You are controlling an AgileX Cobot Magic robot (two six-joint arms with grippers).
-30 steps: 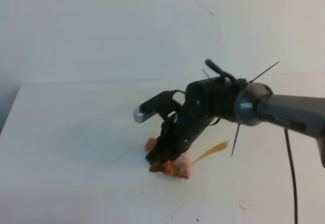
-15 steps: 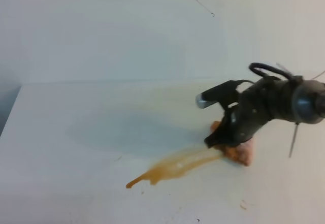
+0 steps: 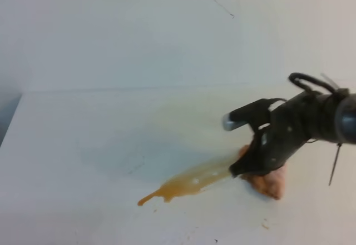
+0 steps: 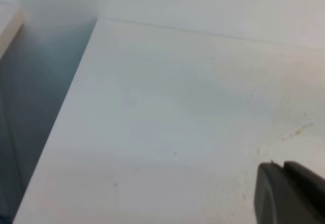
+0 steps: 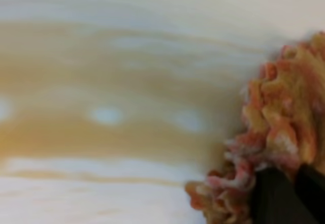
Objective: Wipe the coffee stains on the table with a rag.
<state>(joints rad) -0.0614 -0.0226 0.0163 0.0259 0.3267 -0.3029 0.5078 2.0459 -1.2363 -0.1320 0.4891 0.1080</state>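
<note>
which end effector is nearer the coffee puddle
Right. The right end effector presses the rag at the coffee stains' right end; the left end effector is away near faint specks.

From my seat, the table [image 3: 83,139] looks like a smooth, matt white top, with a few faint tan specks and streaks showing in the left wrist view. The coffee stains [image 3: 189,181] are wet and glossy, orange-brown, with pale highlights on the liquid. The rag [image 5: 284,132] is fuzzy cloth, rough and nubbly, pinkish-orange with whitish tufts. The right gripper [image 3: 240,171] reads as matt black plastic; a grey, metal-looking cap [image 3: 228,123] sits above it.
</note>
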